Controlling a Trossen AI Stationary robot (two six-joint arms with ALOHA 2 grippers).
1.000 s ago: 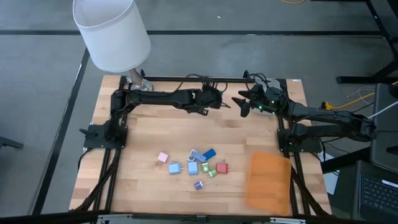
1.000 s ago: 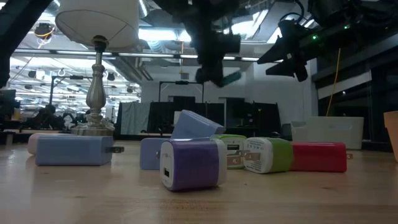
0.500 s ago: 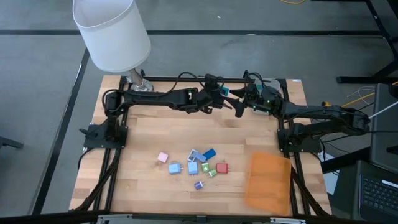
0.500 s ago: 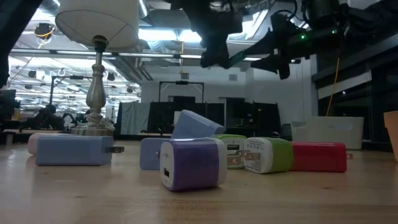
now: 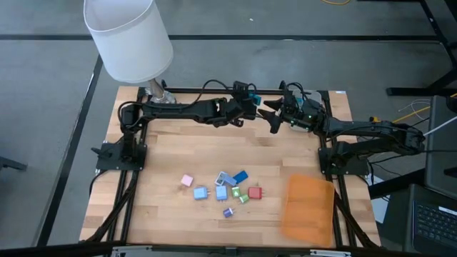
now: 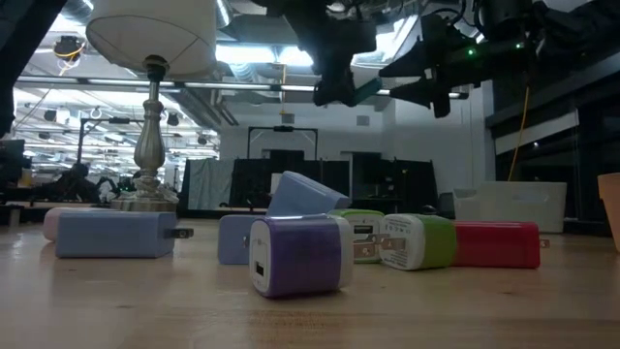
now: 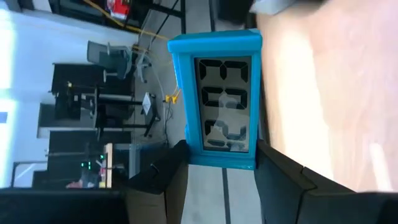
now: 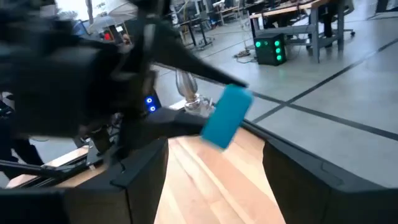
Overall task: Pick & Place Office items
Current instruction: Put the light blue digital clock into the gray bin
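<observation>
Left wrist view shows the left claw (image 7: 217, 171) pinching a blue clock (image 7: 219, 99); the spread right claw (image 8: 214, 180) should close gently around it before the left lets go.

Bare wood mid-table (image 5: 214, 153) — lamp (image 5: 128, 39) crowding far-left corner.

Even overhead light falls on the wooden table (image 5: 214, 153), bright and almost shadowless in the high view. At table height the ceiling lights (image 6: 252, 53) behind the arms flare white, turning both arms into dark silhouettes, while the purple block (image 6: 300, 254) nearest the lens is sharp. Ahead of the left gripper (image 7: 221, 171) the blue clock (image 7: 217, 99) is crisp against a washed-out table. Beyond the right gripper (image 8: 214, 165) the other arm smears with motion blur.
</observation>
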